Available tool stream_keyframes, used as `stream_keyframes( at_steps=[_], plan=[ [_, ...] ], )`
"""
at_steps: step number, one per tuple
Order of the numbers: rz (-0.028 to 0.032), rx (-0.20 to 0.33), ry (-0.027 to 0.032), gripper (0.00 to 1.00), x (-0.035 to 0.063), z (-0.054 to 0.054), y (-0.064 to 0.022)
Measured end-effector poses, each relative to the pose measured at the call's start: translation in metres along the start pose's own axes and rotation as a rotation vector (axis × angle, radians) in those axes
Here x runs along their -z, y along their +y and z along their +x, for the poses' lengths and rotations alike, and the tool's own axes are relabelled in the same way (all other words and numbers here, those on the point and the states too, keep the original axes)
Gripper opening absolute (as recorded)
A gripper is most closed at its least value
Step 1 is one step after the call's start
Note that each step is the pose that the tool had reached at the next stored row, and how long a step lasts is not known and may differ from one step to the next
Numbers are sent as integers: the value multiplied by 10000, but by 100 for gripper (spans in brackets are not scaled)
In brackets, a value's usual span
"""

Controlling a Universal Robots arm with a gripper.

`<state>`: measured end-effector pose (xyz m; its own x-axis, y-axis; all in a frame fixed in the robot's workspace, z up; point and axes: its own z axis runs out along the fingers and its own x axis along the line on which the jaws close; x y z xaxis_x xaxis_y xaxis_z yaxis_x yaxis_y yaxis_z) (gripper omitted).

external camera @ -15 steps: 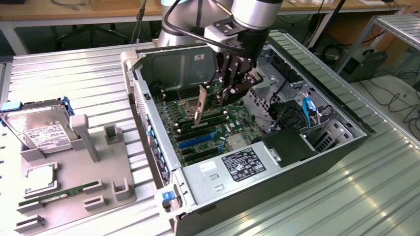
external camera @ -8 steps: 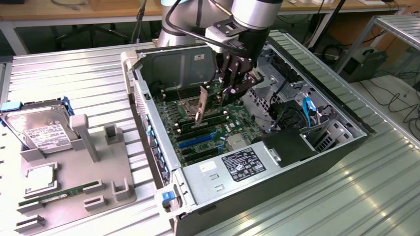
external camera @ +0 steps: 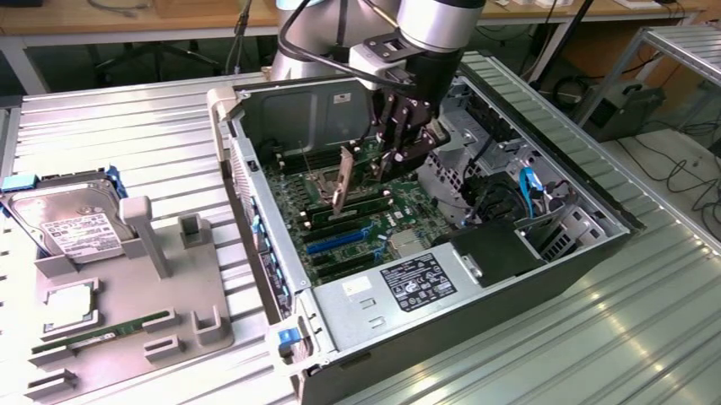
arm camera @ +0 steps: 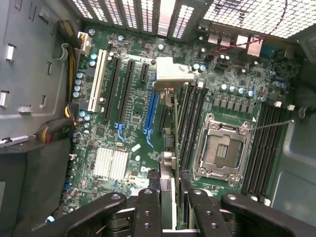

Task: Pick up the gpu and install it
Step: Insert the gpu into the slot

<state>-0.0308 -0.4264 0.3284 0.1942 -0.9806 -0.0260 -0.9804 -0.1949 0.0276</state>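
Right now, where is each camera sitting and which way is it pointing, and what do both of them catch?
Exterior view: off the arm, raised beside the bench, looking down at an angle into the open computer case; the arm and its claw reach inside holding the gpu.
Wrist view: on the wrist, looking straight down past the claw onto the motherboard, with the gpu seen edge-on.
Shared: the claw, the gpu, the motherboard and its empty processor socket.
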Motion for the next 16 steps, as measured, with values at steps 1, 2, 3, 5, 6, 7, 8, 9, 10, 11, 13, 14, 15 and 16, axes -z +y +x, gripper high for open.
stream_keyframes(
  at_steps=[1, 2, 3, 5, 6, 7, 8, 9, 10, 11, 13, 14, 15, 16],
  plan=[
    [1, -45, -1, 27, -1, 2, 0],
    [1, -85, -1, 27, -2, 5, 1],
    [2, -117, -1, 27, -3, 10, 1],
    [3, -166, -2, 27, -5, 22, 4],
    [3, -186, -2, 27, -5, 28, 5],
    [5, -205, -4, 27, -6, 37, 7],
    [5, -222, -5, 27, -7, 46, 9],
    [5, -236, -5, 27, -7, 56, 11],
    [6, -249, -5, 27, -7, 72, 14],
    [6, -257, -6, 27, -8, 88, 17],
    [6, -263, -6, 27, -7, 114, 24],
    [6, -264, -6, 27, -7, 127, 28],
    [6, -264, -6, 27, -7, 141, 34],
    [5, -264, -5, 27, -6, 156, 39]
  ],
)
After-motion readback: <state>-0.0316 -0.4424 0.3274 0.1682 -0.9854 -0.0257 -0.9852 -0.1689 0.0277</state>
